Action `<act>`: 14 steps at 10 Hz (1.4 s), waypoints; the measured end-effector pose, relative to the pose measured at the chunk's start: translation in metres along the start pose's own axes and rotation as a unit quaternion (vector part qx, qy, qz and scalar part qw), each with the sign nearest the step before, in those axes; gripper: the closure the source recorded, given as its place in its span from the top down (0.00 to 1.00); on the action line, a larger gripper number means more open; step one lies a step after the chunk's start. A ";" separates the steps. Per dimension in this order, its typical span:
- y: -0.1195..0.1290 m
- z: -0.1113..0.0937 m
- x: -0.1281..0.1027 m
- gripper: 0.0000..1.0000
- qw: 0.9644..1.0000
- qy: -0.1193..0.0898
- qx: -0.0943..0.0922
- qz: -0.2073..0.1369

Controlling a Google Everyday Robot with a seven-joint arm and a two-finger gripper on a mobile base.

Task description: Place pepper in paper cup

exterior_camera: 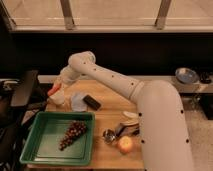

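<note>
My gripper (58, 88) is at the table's far left, at the end of the white arm that reaches over from the right. It is shut on the small red-orange pepper (52, 91), which sticks out to its lower left. The white paper cup (58, 98) stands upright directly under the gripper and pepper. The pepper's tip is just above the cup's rim, and the gripper partly hides the rim.
A pale-blue plate (78, 100) and a black block (92, 102) lie right of the cup. A green tray (47, 145) holding grapes (72, 134) is at the front left. A metal scoop (110, 135), an orange-yellow fruit (125, 144) and pale slices (131, 115) sit by the arm.
</note>
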 end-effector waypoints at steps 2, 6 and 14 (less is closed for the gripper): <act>-0.004 0.010 0.009 0.00 1.000 0.007 -0.001 0.010; -0.014 0.027 0.007 0.08 1.000 0.006 -0.013 0.002; -0.007 0.039 -0.004 0.68 0.999 -0.022 -0.027 -0.011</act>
